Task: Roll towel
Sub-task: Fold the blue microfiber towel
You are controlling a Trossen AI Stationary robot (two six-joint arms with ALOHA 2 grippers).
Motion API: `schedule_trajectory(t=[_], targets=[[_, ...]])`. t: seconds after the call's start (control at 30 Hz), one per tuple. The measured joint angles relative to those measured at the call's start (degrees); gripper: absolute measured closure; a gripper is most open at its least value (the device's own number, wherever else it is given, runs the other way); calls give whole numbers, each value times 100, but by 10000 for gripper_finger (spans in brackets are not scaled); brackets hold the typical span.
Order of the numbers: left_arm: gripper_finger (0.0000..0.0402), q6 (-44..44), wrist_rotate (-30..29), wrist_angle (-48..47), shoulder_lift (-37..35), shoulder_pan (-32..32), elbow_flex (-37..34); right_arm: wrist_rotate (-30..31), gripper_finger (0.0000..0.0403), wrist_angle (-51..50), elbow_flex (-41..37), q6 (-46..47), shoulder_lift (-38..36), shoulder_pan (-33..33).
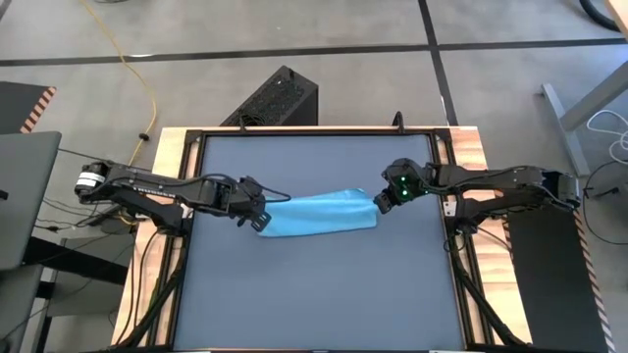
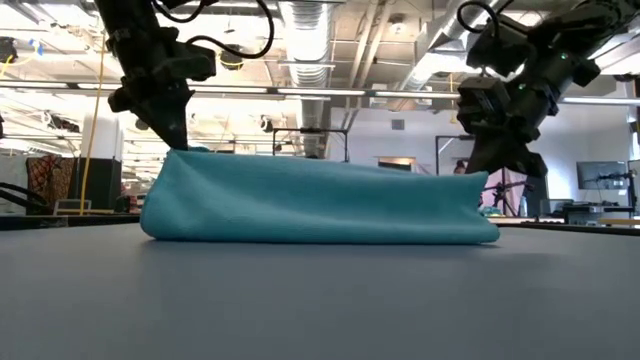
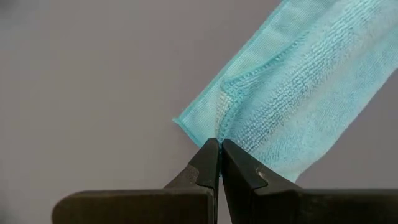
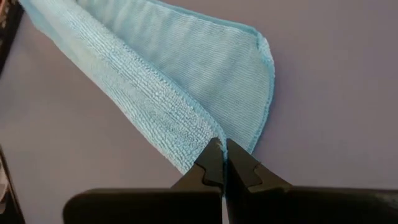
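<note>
Midway through the job, both arms have hold of the towel [image 1: 319, 213], which lies as a long folded band across the middle of the dark desk [image 1: 314, 294]. At one end the left gripper [image 1: 259, 222] has its jaws pinched shut on a corner of the cloth; at the other end the right gripper [image 1: 381, 202] does the same, jaws closed on the upper edge. Between the two sets of jaws the top layer is lifted into a low ridge, while the rest rests on the desk. By the look of it, this is a turn of the roll being made; the next move would call for both ends travelling together so the band turns evenly.
</note>
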Motion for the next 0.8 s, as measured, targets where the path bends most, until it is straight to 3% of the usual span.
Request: schedule_trajectory(t=[0.23, 0.43, 0.63, 0.8], targets=[[401, -341, 749, 994, 0, -148, -600, 0, 387, -5, -7, 127, 0, 173], [401, -784, 632, 1235, 2, -323, -891, -1, 387, 4, -7, 243, 0, 337], [401, -768, 197, 1193, 2, -337, -891, 396, 387, 315, -7, 116, 47, 23], [401, -873, 86, 1146, 2, -334, -891, 391, 387, 711, -7, -29, 469, -246]])
